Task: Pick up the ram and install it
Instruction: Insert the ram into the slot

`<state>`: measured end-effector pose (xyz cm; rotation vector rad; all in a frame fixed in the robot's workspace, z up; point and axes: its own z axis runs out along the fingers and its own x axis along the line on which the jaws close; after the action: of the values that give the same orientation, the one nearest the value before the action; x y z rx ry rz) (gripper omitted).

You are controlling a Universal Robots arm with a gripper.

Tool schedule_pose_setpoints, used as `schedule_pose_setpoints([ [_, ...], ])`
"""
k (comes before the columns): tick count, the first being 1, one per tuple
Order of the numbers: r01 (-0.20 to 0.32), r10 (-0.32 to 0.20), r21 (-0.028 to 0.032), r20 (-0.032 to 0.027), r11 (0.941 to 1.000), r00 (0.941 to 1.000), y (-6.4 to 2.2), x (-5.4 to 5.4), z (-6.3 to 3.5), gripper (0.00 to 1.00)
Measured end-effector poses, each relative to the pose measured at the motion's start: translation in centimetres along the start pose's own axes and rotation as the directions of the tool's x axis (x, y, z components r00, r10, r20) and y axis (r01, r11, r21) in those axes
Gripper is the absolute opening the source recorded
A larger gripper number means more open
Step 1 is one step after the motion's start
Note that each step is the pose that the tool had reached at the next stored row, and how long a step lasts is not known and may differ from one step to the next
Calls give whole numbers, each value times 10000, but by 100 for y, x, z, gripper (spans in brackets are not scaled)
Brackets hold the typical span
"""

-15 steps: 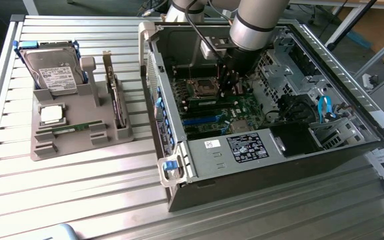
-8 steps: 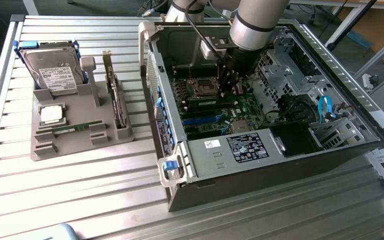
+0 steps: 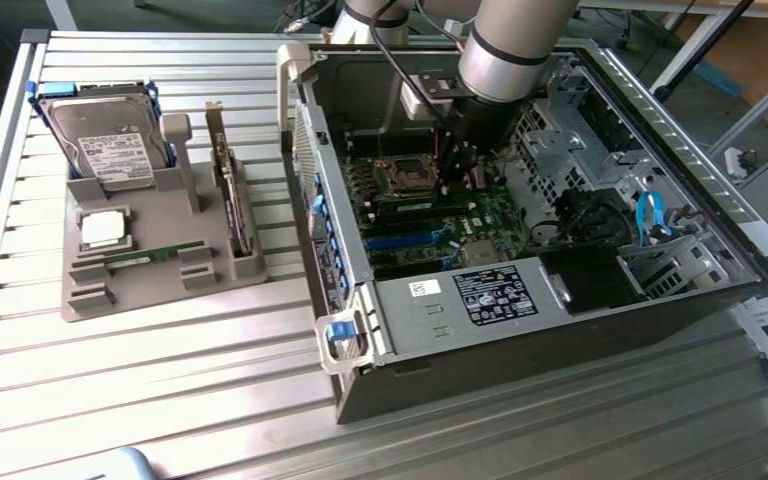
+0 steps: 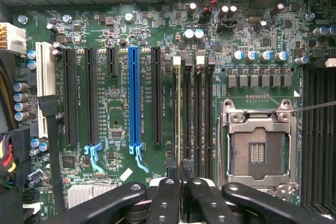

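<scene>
My gripper (image 4: 179,183) reaches down inside the open computer case (image 3: 357,330), close over the motherboard (image 4: 262,40). Its two black fingers (image 4: 167,198) are shut on the ram (image 4: 178,119), which I see edge-on as a thin line. The stick stands along the outermost of the black memory slots (image 4: 187,119), beside the open processor socket (image 4: 256,150). I cannot tell whether it is seated in the slot. In the exterior view the gripper (image 3: 462,175) hangs under the grey arm (image 3: 511,50), next to the socket (image 3: 404,178).
A blue expansion slot (image 4: 135,98) and black slots (image 4: 70,103) lie beside the memory slots. Outside the case, a grey holder (image 3: 157,290) carries a hard drive (image 3: 111,145), a silver processor (image 3: 101,228), an upright card (image 3: 233,195) and a thin green stick (image 3: 141,257).
</scene>
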<state>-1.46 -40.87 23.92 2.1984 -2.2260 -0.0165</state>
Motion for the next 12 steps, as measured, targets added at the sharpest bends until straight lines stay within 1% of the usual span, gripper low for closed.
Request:
schedule_pose_setpoints([
  [12, 0, 0, 0, 2, 10000, 10000, 0, -10, 5, 12],
])
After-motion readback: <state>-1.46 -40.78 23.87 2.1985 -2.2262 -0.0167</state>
